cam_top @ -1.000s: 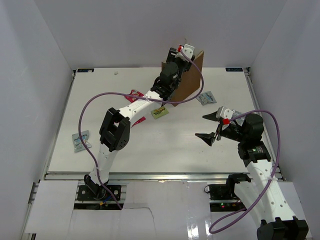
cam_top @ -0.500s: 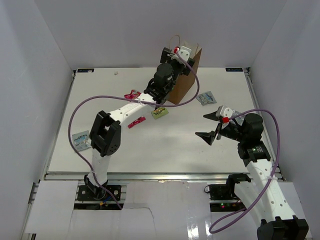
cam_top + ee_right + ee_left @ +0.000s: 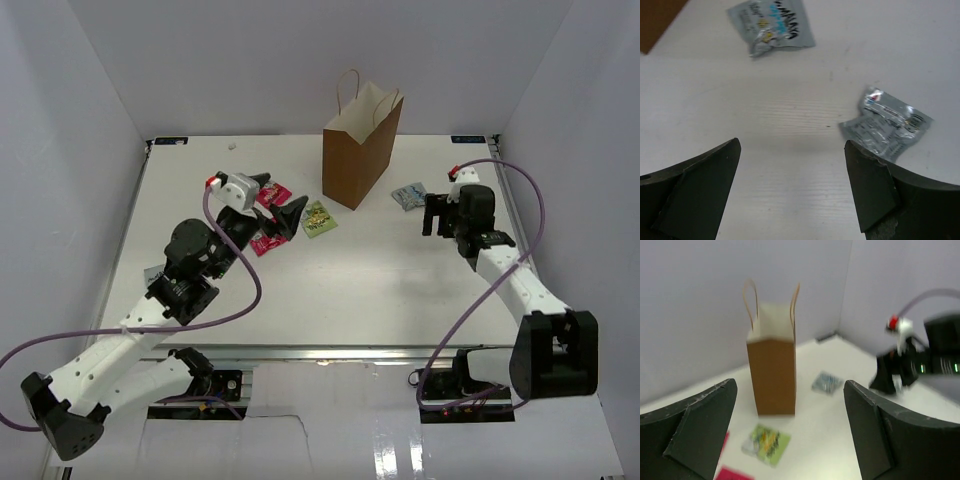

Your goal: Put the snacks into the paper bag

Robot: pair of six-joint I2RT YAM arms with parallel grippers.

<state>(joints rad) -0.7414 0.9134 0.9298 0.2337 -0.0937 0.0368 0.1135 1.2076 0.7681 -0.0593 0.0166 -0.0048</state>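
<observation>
Left claw (image 3: 278, 198): jaws wide apart, nothing between them. It hangs over the table (image 3: 350, 290), left of the bag (image 3: 360, 150) and pointed at it. In your left wrist view the bag is dead ahead, upright, mouth open.

Right claw (image 3: 792, 150): jaws apart too, empty. It points down at the table, right of the bag.

Packets you can see, all lying on the table outside the bag:
- green packet (image 3: 319, 219): flat, just in front of the bag's left corner, not touching it.
- red packet (image 3: 272, 193): under the left claw in the top view.
- second red packet (image 3: 265, 243): nearer the arm bases, partly covered by the claw.
- silver packet (image 3: 409, 195): just right of the bag, apart from it.
- second silver packet (image 3: 887, 127): crumpled, right by the right claw's right finger (image 3: 875, 190). You only get it in the right wrist view.
- third silver packet (image 3: 151, 274): near the table's left edge, mostly hidden behind the left arm (image 3: 190, 262).

Whether anything is inside the bag, you can't tell from these views.
</observation>
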